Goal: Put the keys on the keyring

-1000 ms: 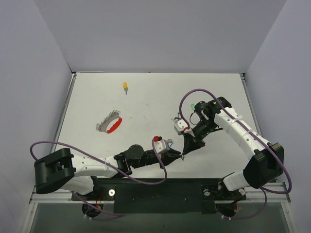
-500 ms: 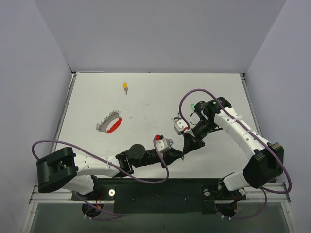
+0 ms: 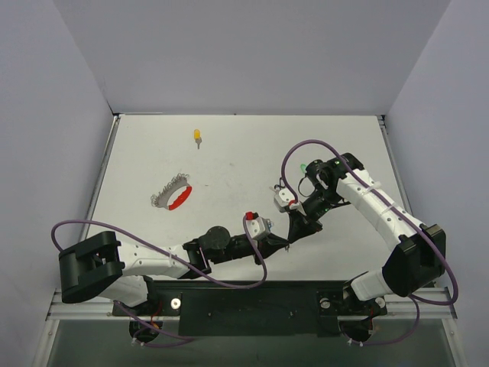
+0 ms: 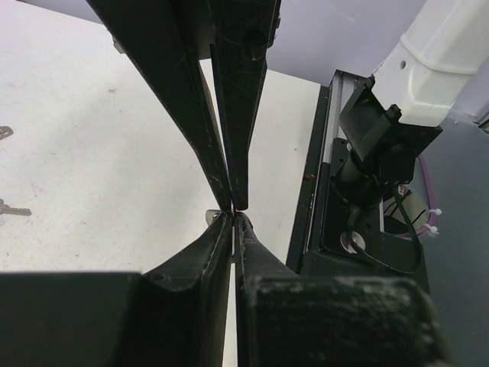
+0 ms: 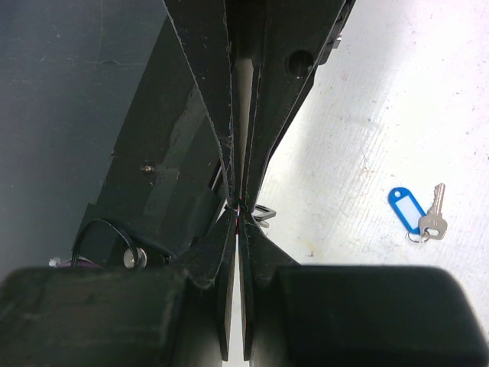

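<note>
Meeting tip to tip just inside the near edge of the table [image 3: 229, 153], the left gripper [image 4: 231, 222] and the right gripper [image 5: 240, 218] are each showing fingers pressed shut. A small silver piece [image 5: 261, 216] is peeking out just beside the tips, and which jaws are pinching it cannot be told. Outward from there, a blue-tagged key [image 5: 415, 212] is lying flat near the right gripper, its shaft lying alongside its tag. The keyring [image 3: 173, 196] is lying well apart, to the left and farther in, its long axis slanting from near-left to far-right. The left arm [image 3: 153, 260] is sitting on the nearer side. Bare tabletop is lying between the grippers and the keyring, while the front rail [image 4: 313, 191] is crowding the grippers. A yellow-tagged key [image 3: 197, 137] is resting beyond the keyring.
</note>
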Robot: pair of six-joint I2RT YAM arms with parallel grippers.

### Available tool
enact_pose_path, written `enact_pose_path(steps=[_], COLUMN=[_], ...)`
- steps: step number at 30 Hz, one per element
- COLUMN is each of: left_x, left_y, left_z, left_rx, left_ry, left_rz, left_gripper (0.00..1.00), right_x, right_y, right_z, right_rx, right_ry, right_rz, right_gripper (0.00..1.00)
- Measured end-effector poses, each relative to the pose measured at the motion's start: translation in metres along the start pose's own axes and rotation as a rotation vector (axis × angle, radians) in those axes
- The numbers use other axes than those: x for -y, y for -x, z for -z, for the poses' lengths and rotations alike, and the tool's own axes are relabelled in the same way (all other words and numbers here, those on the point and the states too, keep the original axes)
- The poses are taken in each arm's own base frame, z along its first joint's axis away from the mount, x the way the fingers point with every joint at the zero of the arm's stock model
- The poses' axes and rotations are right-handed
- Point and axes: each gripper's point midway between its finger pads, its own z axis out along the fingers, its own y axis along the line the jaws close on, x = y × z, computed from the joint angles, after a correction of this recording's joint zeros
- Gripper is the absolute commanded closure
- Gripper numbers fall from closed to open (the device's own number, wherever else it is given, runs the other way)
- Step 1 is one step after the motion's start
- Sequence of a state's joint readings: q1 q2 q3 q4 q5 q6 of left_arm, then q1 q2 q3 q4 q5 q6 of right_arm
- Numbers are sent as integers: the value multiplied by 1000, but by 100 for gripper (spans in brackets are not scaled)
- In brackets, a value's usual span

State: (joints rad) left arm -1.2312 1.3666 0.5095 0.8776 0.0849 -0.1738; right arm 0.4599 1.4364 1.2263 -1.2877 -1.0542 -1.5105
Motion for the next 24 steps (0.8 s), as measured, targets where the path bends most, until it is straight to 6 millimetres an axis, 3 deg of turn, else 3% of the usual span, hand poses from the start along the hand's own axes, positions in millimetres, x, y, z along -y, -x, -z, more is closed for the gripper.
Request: enact_pose_path(steps=[12, 14, 15, 16, 24], left_x=[-1, -1, -1, -1, -6], left_y=[0, 0, 0, 0, -1], left_z=[0, 0, 0, 0, 0], left_rx=[-3, -3, -3, -3, -2], left_ry=[9, 10, 11, 12, 47], left_rz=[17, 19, 22, 24, 30], left_gripper=[82, 85, 97, 100, 100], right_x=[1, 1, 1, 1, 3], right_y=[0, 0, 0, 0, -1], right_z=[0, 0, 0, 0, 0], right_rx=[0, 0, 0, -1, -3], right_ry=[-4, -5, -5, -5, -10], right_rz=[-6, -8, -9, -11, -9], right_gripper=[100, 100, 100, 100, 94])
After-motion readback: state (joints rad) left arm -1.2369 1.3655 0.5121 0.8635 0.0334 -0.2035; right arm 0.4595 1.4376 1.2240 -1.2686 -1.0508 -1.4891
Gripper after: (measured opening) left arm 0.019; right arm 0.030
